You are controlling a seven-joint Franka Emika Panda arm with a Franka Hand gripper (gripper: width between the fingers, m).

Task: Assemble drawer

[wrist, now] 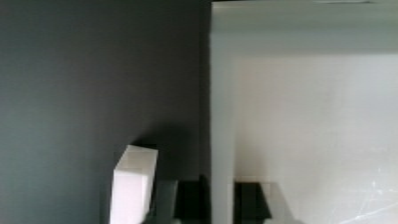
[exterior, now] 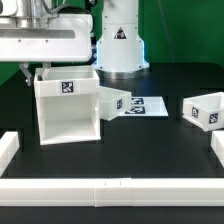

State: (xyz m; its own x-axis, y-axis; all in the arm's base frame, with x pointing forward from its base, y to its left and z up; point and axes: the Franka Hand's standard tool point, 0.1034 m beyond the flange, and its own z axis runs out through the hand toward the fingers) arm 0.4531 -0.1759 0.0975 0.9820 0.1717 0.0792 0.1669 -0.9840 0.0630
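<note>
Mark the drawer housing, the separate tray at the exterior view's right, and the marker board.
drawer housing (exterior: 64,120): exterior view, on its plain front wall.
separate tray (exterior: 203,112): exterior view, on its tagged side wall.
marker board (exterior: 152,106): exterior view, on its printed top face.

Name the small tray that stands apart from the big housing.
The tray at the exterior view's right, alone on the black table; the other tray sits close beside the housing.

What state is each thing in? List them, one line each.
housing: upright, front open, no tray inside.
near tray: outside the housing, close beside it.
far tray: standing apart, at the exterior view's right.
hand: at the housing's wall; open or shut unclear.
</note>
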